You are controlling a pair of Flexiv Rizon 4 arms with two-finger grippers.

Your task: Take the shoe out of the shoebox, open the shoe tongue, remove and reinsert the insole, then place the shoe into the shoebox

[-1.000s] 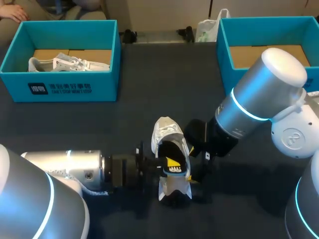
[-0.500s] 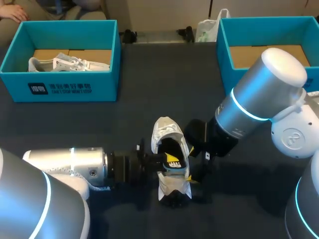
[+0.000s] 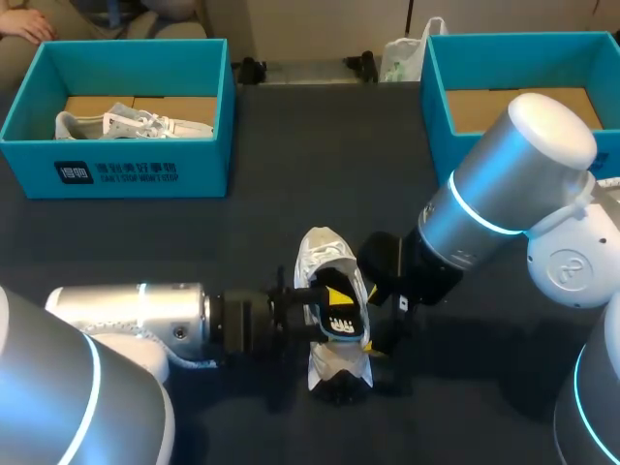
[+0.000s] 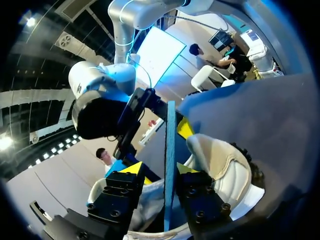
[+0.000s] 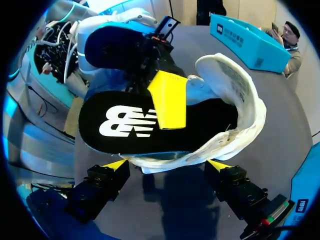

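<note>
A white shoe [image 3: 325,266] lies at the table's middle, its opening facing up. The black insole [image 3: 341,318] with a white logo sticks partly out of it. My left gripper [image 3: 325,308] comes in from the left, its fingers on either side of the insole and open. In the left wrist view the insole [image 4: 170,150] shows edge-on between the parted fingers of the left gripper [image 4: 159,168]. My right gripper [image 5: 166,165] stands wide open just short of the shoe [image 5: 240,95]. One yellow finger [image 5: 167,100] of the left gripper lies over the insole [image 5: 130,125].
A teal shoebox [image 3: 145,170] at the back left holds another white shoe [image 3: 126,124]. A second teal box [image 3: 436,87] stands at the back right, partly behind my right arm [image 3: 504,184]. Dark tabletop [image 3: 320,165] lies between the boxes.
The left gripper was shut on the insole and its fingers have parted. The insole now shows more of its logo. The right arm has not moved.
</note>
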